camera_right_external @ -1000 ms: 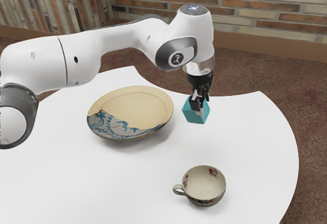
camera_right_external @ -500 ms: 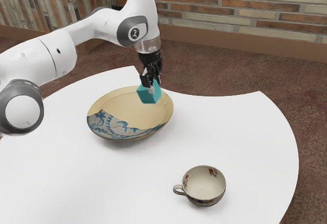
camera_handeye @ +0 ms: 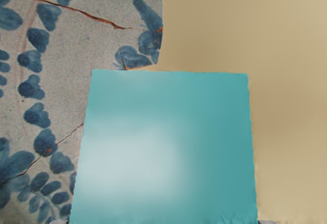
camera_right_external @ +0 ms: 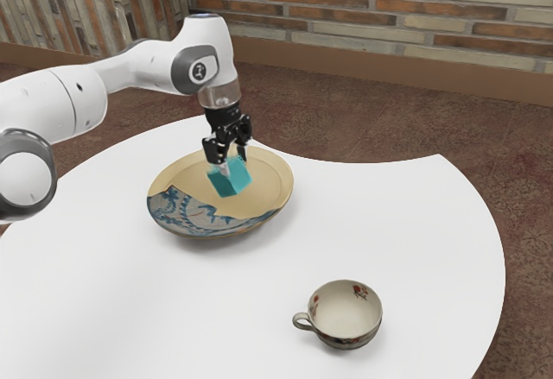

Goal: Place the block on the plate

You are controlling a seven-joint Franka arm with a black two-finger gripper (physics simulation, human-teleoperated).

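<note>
The black gripper [camera_right_external: 233, 161] is over the plate in the exterior view, shut on the teal block [camera_right_external: 232, 179], with a finger on either side of it. The block is slightly tilted and lies within the plate's outline; whether its underside touches the plate cannot be told. The wide plate [camera_right_external: 270, 182] is cream with a blue-patterned grey part. In the wrist view the block [camera_handeye: 166, 142] is large in front of the hand, with the plate's patterned and cream surface [camera_handeye: 286, 55] behind it. Tips of the gripper [camera_handeye: 162, 222] flank the block's lower corners.
A cup [camera_right_external: 346, 312] with a handle stands on the white table [camera_right_external: 415, 232], nearer the camera and toward the exterior view's right from the plate. The table's curved edge passes behind the plate. A brick wall stands beyond the floor.
My hand has carried the block from beside the plate toward the exterior view's left, over the plate. Over the last half second it has come lower and turned, the block with it.
</note>
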